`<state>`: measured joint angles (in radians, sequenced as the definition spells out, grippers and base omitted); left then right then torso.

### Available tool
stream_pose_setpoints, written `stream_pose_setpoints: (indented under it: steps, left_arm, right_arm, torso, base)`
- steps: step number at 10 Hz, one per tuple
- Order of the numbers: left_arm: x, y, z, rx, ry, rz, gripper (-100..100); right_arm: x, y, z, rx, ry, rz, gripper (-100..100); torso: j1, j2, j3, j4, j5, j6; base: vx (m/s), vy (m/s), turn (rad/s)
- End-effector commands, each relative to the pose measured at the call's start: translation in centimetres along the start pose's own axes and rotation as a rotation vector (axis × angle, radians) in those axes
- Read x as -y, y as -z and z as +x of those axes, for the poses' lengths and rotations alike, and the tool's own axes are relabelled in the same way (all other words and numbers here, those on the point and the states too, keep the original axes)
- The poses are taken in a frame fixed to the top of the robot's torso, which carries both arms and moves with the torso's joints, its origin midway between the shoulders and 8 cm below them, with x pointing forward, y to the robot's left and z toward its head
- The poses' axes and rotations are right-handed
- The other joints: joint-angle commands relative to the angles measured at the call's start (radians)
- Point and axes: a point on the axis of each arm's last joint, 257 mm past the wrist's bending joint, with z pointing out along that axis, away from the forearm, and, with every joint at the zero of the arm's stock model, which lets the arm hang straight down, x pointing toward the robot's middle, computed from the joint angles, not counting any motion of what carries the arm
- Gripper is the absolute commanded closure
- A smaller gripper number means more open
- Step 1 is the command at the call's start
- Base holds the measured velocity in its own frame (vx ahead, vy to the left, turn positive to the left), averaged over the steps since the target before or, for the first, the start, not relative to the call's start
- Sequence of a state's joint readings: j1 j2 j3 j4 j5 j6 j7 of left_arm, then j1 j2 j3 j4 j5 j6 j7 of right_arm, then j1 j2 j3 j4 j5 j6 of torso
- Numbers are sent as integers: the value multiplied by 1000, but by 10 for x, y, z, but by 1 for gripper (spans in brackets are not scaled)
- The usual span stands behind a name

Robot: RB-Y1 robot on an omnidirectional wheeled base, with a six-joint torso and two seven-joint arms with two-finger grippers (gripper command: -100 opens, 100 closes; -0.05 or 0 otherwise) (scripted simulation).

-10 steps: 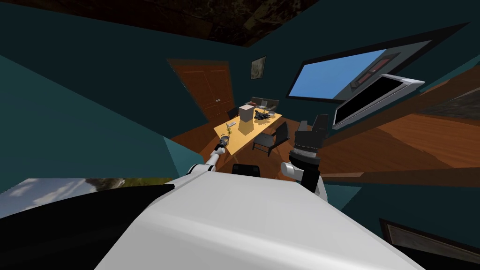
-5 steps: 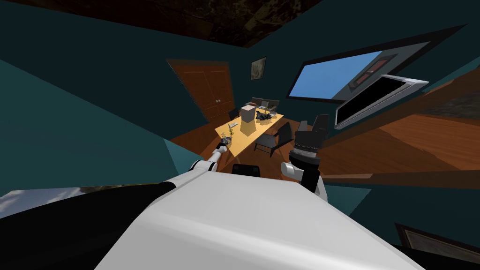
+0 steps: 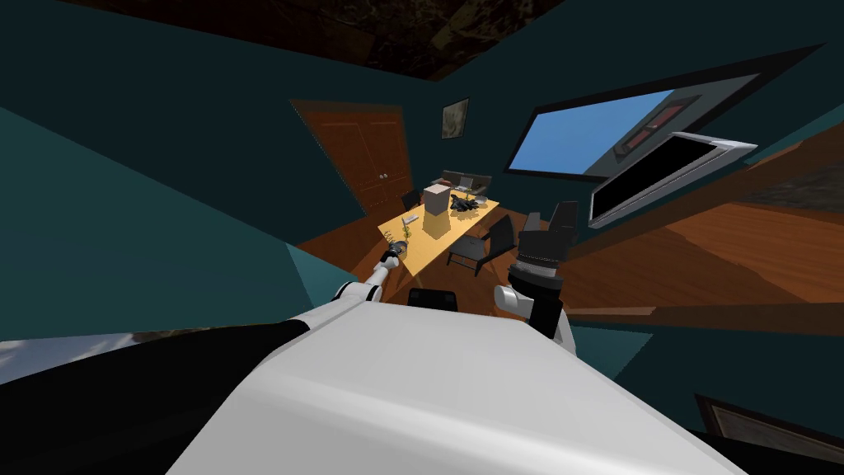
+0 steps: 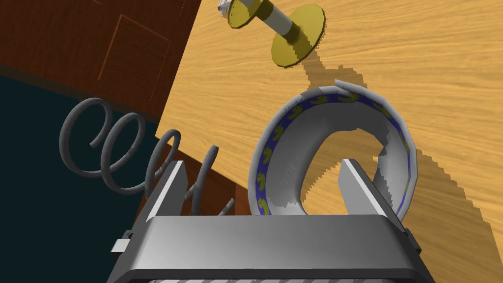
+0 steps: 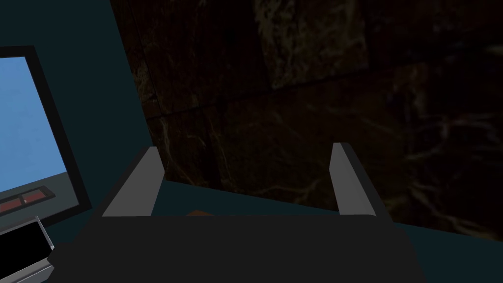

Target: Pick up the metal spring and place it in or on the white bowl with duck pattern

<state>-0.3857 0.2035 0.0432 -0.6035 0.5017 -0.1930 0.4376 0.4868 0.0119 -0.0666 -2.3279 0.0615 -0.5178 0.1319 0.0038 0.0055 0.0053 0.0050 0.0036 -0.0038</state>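
**Left wrist view: pincer wide, spring beside the bowl, not in it**

Left pincer (image 4: 261, 164) stands wide, with nothing pressed between the blades. The grey spring (image 4: 141, 135) lies across one blade. Its last coils are just inside that blade. The rest sticks out past it, beyond the table (image 4: 417, 73) edge, with floor and dark wall behind. Can't tell whether it touches the blade or hangs loose.

The white bowl (image 4: 290, 147), blue band with yellow ducks, sits between the blades toward the other one, on the table close to the corner. Spring and bowl are near but not overlapping. Farther out on the table is a yellow two-disc piece (image 4: 290, 34) on a pale stem.

Change, head view: over the last second the left arm has edged slightly forward at the table's near corner. The whole picture has shifted a little, so my head moved too. A second ago the arm's tip read as one small clump. Now a tiny coil shows apart, just left of the bowl.

My read: this is at or just after release, and the aim is off. The spring is outside the rim and over the edge, so it likely drops to the floor. Placing is not done; expect a re-grasp.

Right pincer (image 5: 245, 150) is also wide and empty, arm raised by the chest.
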Motion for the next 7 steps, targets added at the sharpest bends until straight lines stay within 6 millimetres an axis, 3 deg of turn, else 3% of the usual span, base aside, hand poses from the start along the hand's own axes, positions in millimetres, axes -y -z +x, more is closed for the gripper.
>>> stream_pose_setpoints:
  steps: [1, 2, 7]
  left_arm:
    - [0, 0, 0, 0, 0, 0, 0]
    - [3, -6, 17, -19, -17, -19, -100]
    - [7, -18, 61, -74, -50, -72, -100]
  right_arm:
    - [0, 0, 0, 0, 0, 0, 0]
    - [0, 0, 0, 0, 0, 0, 0]
    - [0, 0, 0, 0, 0, 0, 0]
  torso:
    - [0, 0, 0, 0, 0, 0]
    - [0, 0, 0, 0, 0, 0]
    - [-4, -1, 0, 0, -1, 0]
  base:
    - [0, 0, 0]
    - [7, -28, 237]
    - [3, -57, 182]
